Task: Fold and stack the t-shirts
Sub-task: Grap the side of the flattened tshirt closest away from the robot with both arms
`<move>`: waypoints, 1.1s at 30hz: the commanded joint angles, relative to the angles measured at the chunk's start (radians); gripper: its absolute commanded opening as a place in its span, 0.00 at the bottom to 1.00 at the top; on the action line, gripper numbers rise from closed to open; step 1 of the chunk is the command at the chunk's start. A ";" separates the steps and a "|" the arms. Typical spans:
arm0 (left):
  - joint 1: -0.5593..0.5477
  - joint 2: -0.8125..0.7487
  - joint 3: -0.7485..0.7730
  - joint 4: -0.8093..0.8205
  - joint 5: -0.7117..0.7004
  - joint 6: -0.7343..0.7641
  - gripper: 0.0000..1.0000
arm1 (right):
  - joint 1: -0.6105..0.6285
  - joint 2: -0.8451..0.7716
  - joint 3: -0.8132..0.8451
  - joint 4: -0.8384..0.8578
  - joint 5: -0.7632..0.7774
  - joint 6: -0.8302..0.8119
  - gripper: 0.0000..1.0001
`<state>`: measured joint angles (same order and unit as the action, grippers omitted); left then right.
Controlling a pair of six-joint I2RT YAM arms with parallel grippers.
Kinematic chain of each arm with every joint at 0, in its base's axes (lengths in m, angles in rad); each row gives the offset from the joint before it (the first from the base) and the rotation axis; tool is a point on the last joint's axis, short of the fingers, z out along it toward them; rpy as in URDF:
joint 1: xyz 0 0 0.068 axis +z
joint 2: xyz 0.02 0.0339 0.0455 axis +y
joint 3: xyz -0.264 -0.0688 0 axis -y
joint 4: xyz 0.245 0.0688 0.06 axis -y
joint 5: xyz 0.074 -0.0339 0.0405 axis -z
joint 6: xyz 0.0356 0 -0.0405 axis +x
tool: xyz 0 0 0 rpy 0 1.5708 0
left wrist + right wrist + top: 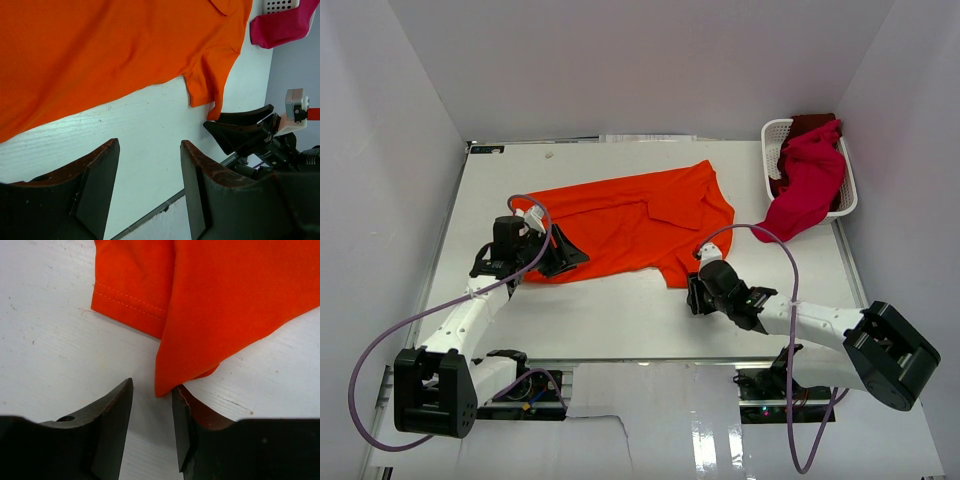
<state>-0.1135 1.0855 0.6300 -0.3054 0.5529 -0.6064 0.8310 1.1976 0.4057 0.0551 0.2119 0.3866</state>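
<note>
Orange t-shirt [630, 225]: spread mid-table, near hem corner at my right gripper's mouth. Risk: I pinch only the tip and it slips on the lift.
Red t-shirt [810, 185]: hangs out of the basket [767, 130], far right, well apart, not in the way.
Left gripper [147, 145]: wide, empty, over the orange t-shirt near its front edge. Risk: a one-sided lift skews the fold.
Right gripper [152, 387]: narrow gap, not clamped.

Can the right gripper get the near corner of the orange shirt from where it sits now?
Probably yes. The right gripper stands open, its fingertips right at a corner of the orange t-shirt, and only bare table lies around it.
</note>
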 commanded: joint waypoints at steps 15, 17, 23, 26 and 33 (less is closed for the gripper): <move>-0.005 -0.006 0.011 0.023 0.005 0.010 0.64 | 0.014 -0.024 0.077 -0.060 0.144 0.058 0.08; -0.005 -0.004 0.008 0.023 0.008 0.010 0.64 | 0.008 -0.027 0.111 -0.109 0.066 0.095 0.08; -0.005 -0.009 0.010 0.023 0.010 0.010 0.65 | -0.032 -0.010 0.311 -0.326 -0.162 0.230 0.08; -0.005 -0.009 0.011 0.023 0.013 0.010 0.65 | -0.113 -0.033 0.298 -0.325 -0.295 0.265 0.08; -0.005 -0.019 0.002 0.023 0.022 0.008 0.65 | -0.326 -0.041 0.203 -0.253 -0.555 0.284 0.08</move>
<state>-0.1139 1.0859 0.6300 -0.3050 0.5587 -0.6064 0.5594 1.1728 0.6498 -0.2119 -0.1650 0.6369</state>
